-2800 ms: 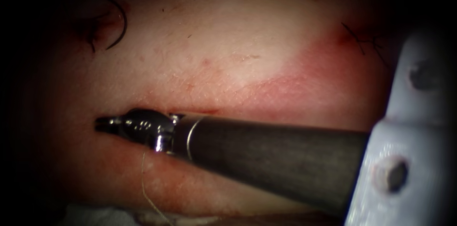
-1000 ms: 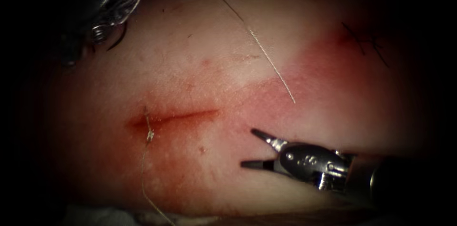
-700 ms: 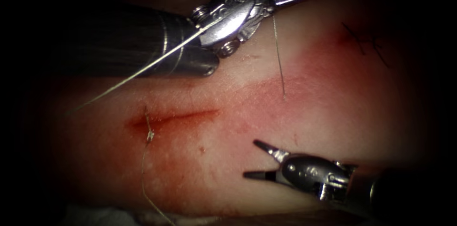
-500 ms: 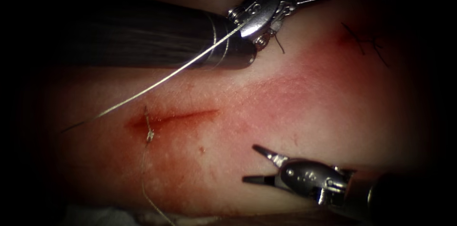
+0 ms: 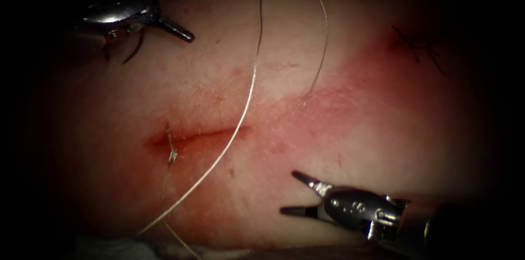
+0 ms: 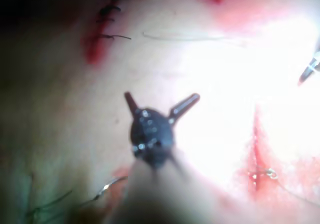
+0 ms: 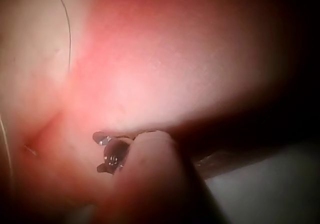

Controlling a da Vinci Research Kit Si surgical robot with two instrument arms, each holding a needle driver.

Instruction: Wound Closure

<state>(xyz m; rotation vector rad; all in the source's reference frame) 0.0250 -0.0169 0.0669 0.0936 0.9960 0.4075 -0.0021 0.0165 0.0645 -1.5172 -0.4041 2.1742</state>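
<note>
The short cut (image 5: pixel 208 133) in the tissue (image 5: pixel 208 63) carries a knot (image 5: pixel 172 155) at its left end. A pale thread (image 5: pixel 249 96) lies loose in a tall loop and crosses the cut's right end. My left tool (image 5: pixel 183 9) hovers at the upper left, jaws spread wide (image 6: pixel 162 98) and holding nothing. Just beneath it shows a dark curve, seemingly the needle (image 5: pixel 134 52); whether it sits in the tissue I cannot tell. My right tool (image 5: pixel 289 192) rests below and right of the cut, open and empty (image 7: pixel 99 152).
Red fluid (image 5: pixel 350 101) stains the tissue around and right of the cut. An older black stitch (image 5: pixel 415 46) sits at the upper right, and a row of dark stitches (image 6: pixel 102 32) closes another wound. The knot's tail (image 5: pixel 164 194) trails toward the front edge.
The left tool opened, let go of the thread it held high at the upper right, and drew back to the upper left. The thread dropped into a loop across the cut. The right tool barely moved.
</note>
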